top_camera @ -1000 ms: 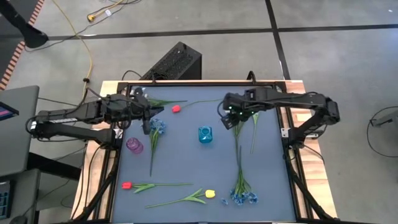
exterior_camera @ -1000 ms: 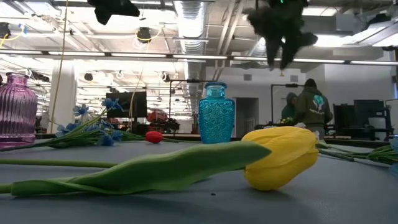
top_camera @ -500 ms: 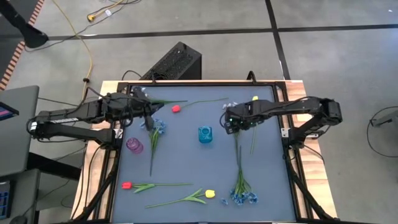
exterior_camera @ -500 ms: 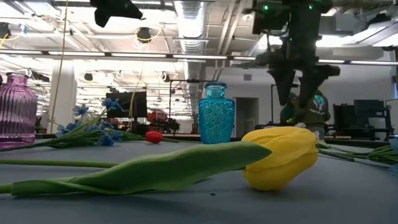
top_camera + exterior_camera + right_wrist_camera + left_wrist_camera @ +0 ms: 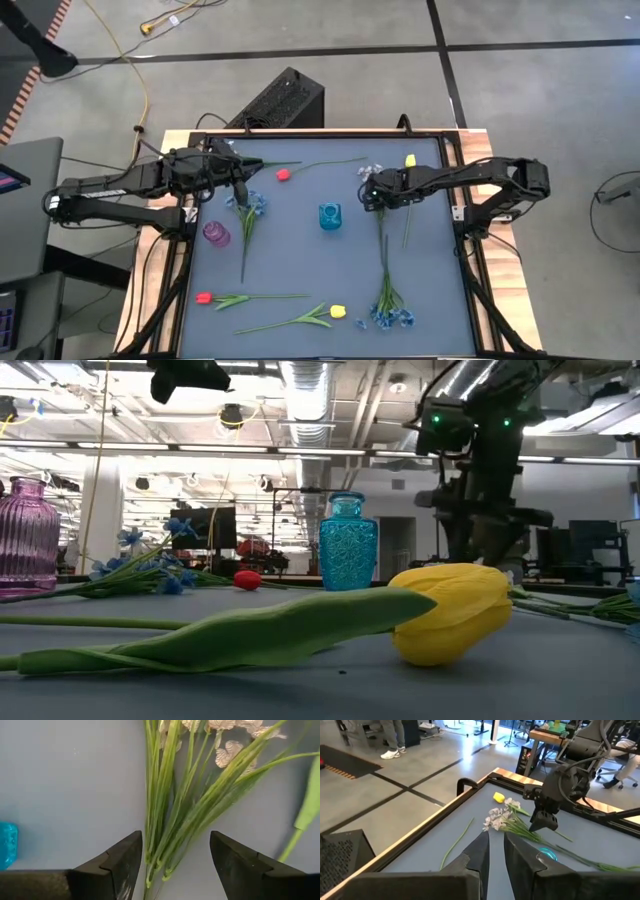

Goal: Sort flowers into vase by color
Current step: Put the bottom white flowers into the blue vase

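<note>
A white blossom spray [image 5: 368, 174] lies on the grey table, its green stems [image 5: 170, 820] running toward the near edge. My right gripper [image 5: 175, 840] points down over those stems, open, one finger on either side of the bundle and clear of it. A blue spray [image 5: 250, 205] lies flat by the purple vase [image 5: 216, 234]. My left gripper [image 5: 240, 190] hangs high above that spray, a narrow gap between its fingers [image 5: 481, 851] and nothing in it. The blue vase [image 5: 330, 216] stands upright mid-table.
A red tulip [image 5: 283, 174] lies at the far side and a yellow tulip [image 5: 410, 160] at the far right. Another blue spray [image 5: 390, 315], a red tulip [image 5: 204, 298] and a yellow tulip [image 5: 337, 311] lie along the near edge. A raised frame [image 5: 448, 200] rims the table.
My right gripper has come down from high over the table to just above the white spray's stems, rolling its wrist on the way. The white blossoms, covered by it from above before, now show beyond it. The flowers have stayed where they were.
</note>
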You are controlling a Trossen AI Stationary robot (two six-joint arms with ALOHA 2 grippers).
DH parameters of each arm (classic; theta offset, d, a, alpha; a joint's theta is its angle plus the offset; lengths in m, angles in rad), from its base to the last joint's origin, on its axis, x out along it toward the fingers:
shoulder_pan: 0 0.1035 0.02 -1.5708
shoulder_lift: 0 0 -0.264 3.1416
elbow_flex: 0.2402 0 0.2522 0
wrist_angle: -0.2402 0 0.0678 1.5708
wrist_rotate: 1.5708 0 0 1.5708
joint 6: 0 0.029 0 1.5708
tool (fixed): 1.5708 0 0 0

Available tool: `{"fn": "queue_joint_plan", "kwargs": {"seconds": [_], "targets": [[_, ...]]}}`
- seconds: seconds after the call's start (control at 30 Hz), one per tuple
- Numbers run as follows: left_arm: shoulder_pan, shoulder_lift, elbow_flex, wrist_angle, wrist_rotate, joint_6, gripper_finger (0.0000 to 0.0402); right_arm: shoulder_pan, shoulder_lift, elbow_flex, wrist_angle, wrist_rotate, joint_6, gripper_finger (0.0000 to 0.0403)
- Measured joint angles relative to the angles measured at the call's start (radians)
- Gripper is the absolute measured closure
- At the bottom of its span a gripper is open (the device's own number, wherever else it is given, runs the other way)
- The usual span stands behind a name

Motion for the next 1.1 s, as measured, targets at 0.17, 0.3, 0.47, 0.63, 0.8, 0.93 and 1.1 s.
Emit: {"fn": "queue_joint_plan", "kwargs": {"seconds": [0.17, 0.3, 0.47, 0.63, 0.8, 0.93, 1.1], "targets": [[0.000, 0.000, 0.000, -0.014, 0.028, -0.020, 0.0341, 0.013, 0.011, -0.067, 0.077, 0.004, 0.050, 0.0142], [0.000, 0.000, 0.000, -0.038, 0.028, -0.035, 0.0336, 0.016, 0.016, -0.107, 0.160, 0.005, 0.074, 0.0142], [0.000, 0.000, 0.000, -0.044, 0.028, -0.036, 0.0335, 0.016, 0.049, -0.108, 0.194, 0.009, 0.086, 0.0142], [0.000, 0.000, -0.001, -0.044, 0.026, -0.032, 0.0335, 0.038, 0.121, -0.102, 0.235, 0.036, 0.089, 0.0161], [-0.001, 0.000, -0.001, -0.071, 0.026, -0.034, 0.0335, 0.075, 0.153, -0.054, 0.155, 0.082, 0.101, 0.0241], [-0.001, 0.000, -0.001, -0.111, 0.026, -0.035, 0.0335, 0.090, 0.137, -0.005, 0.062, 0.135, 0.103, 0.0327], [-0.001, 0.000, -0.001, -0.133, 0.025, -0.044, 0.0335, 0.073, 0.069, 0.039, 0.081, 0.161, 0.041, 0.0369]]}}
